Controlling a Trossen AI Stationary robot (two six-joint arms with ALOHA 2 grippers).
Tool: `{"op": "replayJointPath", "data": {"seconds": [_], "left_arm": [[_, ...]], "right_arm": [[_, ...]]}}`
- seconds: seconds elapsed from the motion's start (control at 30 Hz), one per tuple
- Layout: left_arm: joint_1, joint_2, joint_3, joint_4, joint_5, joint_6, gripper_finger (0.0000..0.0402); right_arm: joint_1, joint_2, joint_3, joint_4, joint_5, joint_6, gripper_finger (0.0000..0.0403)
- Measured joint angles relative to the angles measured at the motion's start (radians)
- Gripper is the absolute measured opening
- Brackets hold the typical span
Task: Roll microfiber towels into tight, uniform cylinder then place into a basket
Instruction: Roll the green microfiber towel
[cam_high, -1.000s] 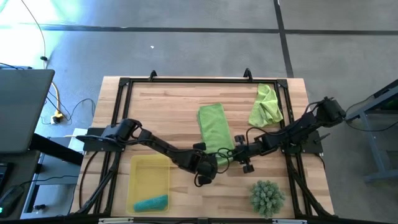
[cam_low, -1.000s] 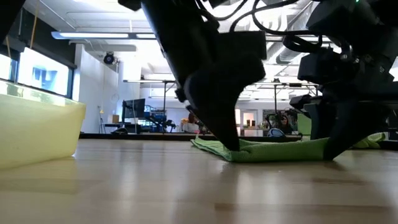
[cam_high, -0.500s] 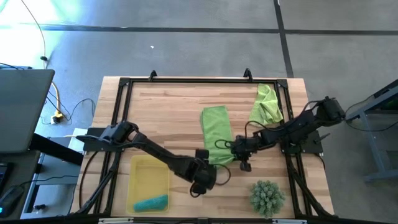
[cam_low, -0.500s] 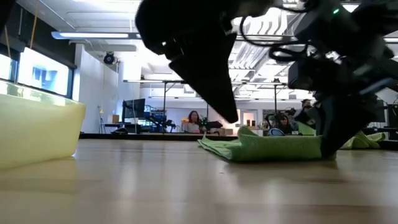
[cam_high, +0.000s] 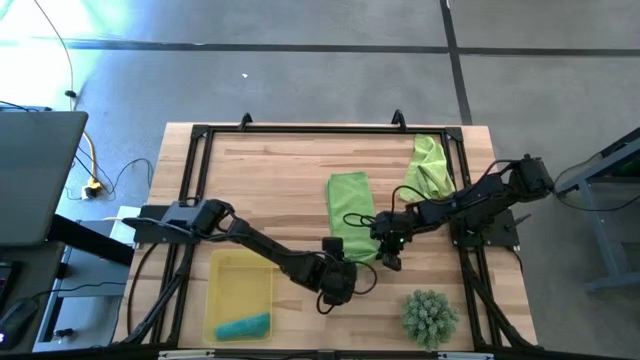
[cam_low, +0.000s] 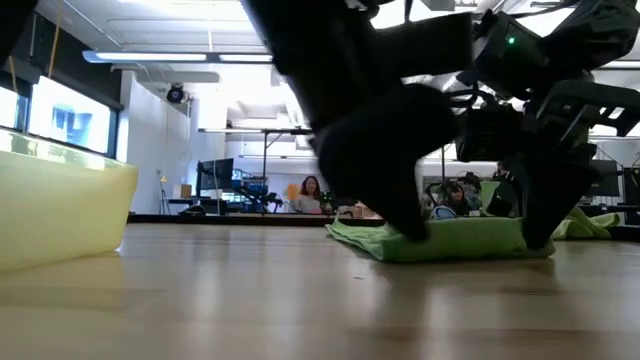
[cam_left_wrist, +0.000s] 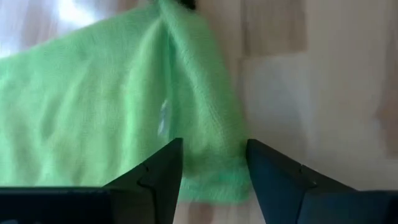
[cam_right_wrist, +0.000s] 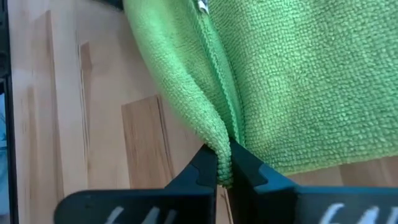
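Note:
A lime green towel (cam_high: 350, 212) lies as a folded strip on the wooden table, long way from near to far. My right gripper (cam_high: 380, 243) is shut on its near right edge. My left gripper (cam_left_wrist: 212, 144) is open at the towel's near end (cam_high: 345, 258), with one finger on either side of the near corner (cam_left_wrist: 214, 177). A second lime green towel (cam_high: 428, 168) lies crumpled at the far right. The teal towel (cam_high: 243, 326) lies rolled in the yellow basket (cam_high: 222, 275) at the near left. My left gripper stands low over the towel's near corner; whether its fingers touch the cloth cannot be told. My right gripper pinches a raised fold of the towel's edge (cam_right_wrist: 219, 140) between its two fingers, several layers together. It comes from the table's right, slanting down. The rest of the towel lies flat on the table.
A spiky green ball-shaped plant (cam_high: 430, 315) stands near the front edge at the right. A black frame (cam_high: 300, 130) runs around the table top. Bare wood lies between the towel and the basket. People and desks show in the room beyond, in the low view.
My left gripper has lifted off the towel's near end, swung toward the near edge, and come back down on it a little farther right. My right gripper has hardly moved, but has closed on the towel's edge. The towel has slid slightly toward the table's right.

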Motion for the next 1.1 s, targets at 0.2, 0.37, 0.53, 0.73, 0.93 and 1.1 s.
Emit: {"op": "replayJointPath", "data": {"seconds": [0.2,0.37,0.53,0.73,0.93,1.1], "left_arm": [[0.004,0.023,0.001,0.031,0.083,0.002,0.0177],[0.012,0.030,0.004,0.018,0.099,-0.042,0.0166],[0.027,0.029,0.005,0.008,0.169,-0.117,0.0105],[0.048,0.020,0.005,-0.004,0.338,-0.213,0.0010],[0.064,0.005,0.002,0.020,0.505,-0.275,0.0018],[0.080,-0.022,-0.001,0.000,0.538,-0.286,0.0010]], "right_arm": [[0.000,-0.001,0.000,-0.002,0.001,0.007,0.0000],[0.000,-0.002,0.001,-0.003,0.001,0.007,0.0000],[0.000,-0.002,0.001,-0.004,0.000,0.001,0.0000],[0.001,-0.002,0.002,-0.005,-0.017,-0.010,0.0007],[0.008,-0.003,0.005,0.006,-0.037,-0.050,0.0008],[0.033,-0.003,0.004,0.006,-0.045,-0.073,0.0008]]}}
